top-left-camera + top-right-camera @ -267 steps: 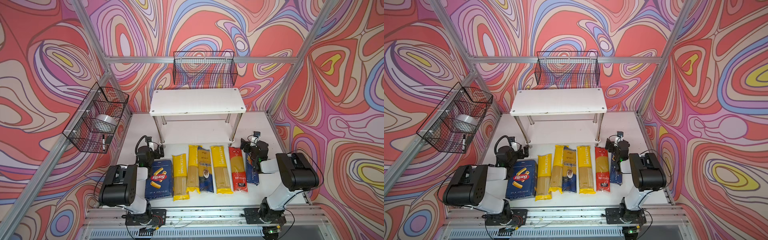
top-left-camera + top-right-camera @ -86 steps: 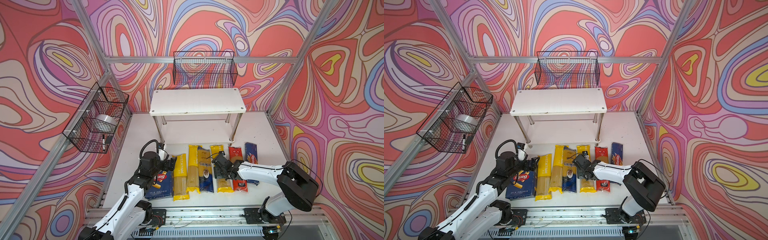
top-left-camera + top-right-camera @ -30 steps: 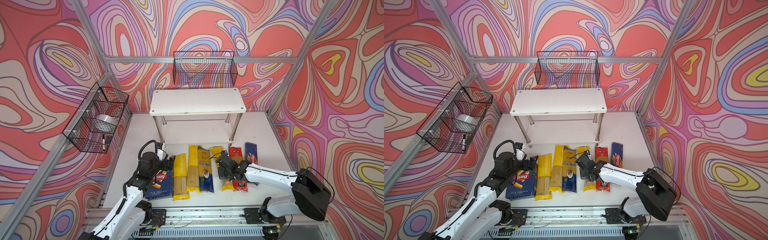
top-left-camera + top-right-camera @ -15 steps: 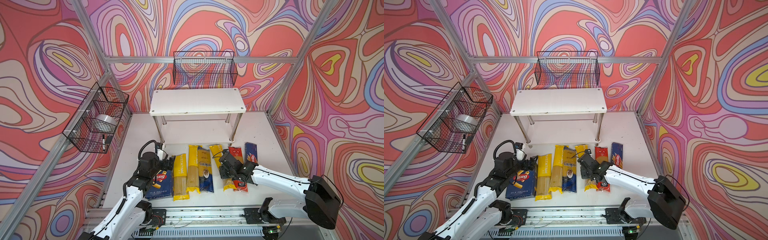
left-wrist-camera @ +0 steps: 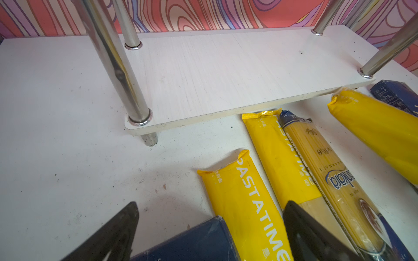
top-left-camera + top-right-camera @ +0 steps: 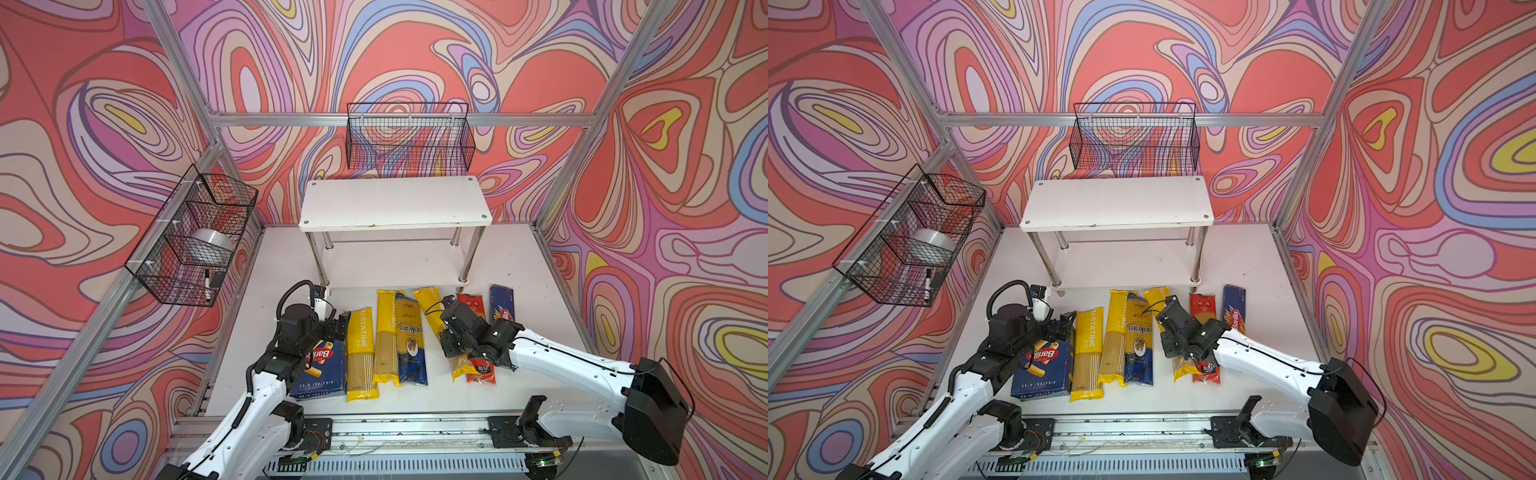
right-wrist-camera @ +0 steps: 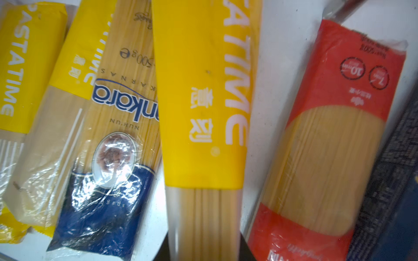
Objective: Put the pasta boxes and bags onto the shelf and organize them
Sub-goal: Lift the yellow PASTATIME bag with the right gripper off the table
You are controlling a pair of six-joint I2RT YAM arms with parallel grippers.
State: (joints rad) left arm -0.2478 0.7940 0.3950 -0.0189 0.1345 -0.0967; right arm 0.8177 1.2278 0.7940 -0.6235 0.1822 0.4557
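Note:
The shelf [image 6: 395,201] [image 6: 1117,203] stands at the back, and its lower board [image 5: 226,74] is bare. In front lie the rigatoni box [image 6: 322,370], two yellow bags [image 6: 361,353] [image 6: 386,332], the blue gold-topped bag [image 6: 409,336], the red bag [image 6: 471,305] and the spaghetti box [image 6: 501,307]. My right gripper [image 6: 451,336] [image 7: 204,248] is shut on a third yellow bag [image 6: 430,301] [image 7: 199,101], which slants with its far end toward the shelf. My left gripper [image 6: 336,328] [image 5: 211,204] hangs open over the rigatoni box's far corner [image 5: 192,244].
A black wire basket [image 6: 409,137] hangs on the back wall above the shelf. Another basket [image 6: 191,237] on the left wall holds a tape roll [image 6: 212,245] and a marker. Chrome shelf legs [image 5: 117,74] stand close ahead of the left gripper.
The right gripper has closed tight on the yellow bag and that arm's elbow has swung out to the right; the bag now slants more. The left arm has risen.

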